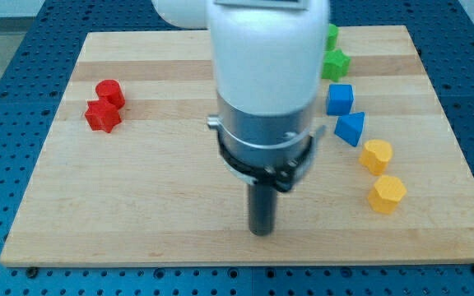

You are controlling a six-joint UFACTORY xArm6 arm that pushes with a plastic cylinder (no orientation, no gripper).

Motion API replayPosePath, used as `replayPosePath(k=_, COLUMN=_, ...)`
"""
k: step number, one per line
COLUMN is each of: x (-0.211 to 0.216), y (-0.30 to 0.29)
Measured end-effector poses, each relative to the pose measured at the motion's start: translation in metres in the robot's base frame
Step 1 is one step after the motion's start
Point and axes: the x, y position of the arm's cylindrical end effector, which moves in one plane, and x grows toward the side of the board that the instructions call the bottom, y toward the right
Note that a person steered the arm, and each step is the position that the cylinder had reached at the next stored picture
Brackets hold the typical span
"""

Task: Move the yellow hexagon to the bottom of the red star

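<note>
The yellow hexagon [387, 194] lies near the view's bottom right. The red star [103, 116] lies at the view's left, with a red cylinder [109, 92] touching its upper side. My tip [261, 232] rests on the board at the bottom middle, well left of the yellow hexagon and far right of and below the red star. It touches no block. The arm's wide body hides the middle of the board behind it.
A second yellow block [377, 155] sits just above the hexagon. A blue wedge [350, 128] and a blue cube [340, 99] stand above that. Two green blocks [334, 63] are at the top right, partly behind the arm. The wooden board [138, 214] ends just below my tip.
</note>
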Motion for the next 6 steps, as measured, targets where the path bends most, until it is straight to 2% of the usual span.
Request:
replayPosePath(k=1, x=0.024, y=0.071)
replayPosePath(k=2, x=0.023, y=0.155)
replayPosePath(k=3, x=0.01, y=0.193)
replayPosePath(k=4, x=-0.009, y=0.118)
replayPosePath(k=5, x=-0.007, y=0.101)
replayPosePath(k=6, x=0.023, y=0.124)
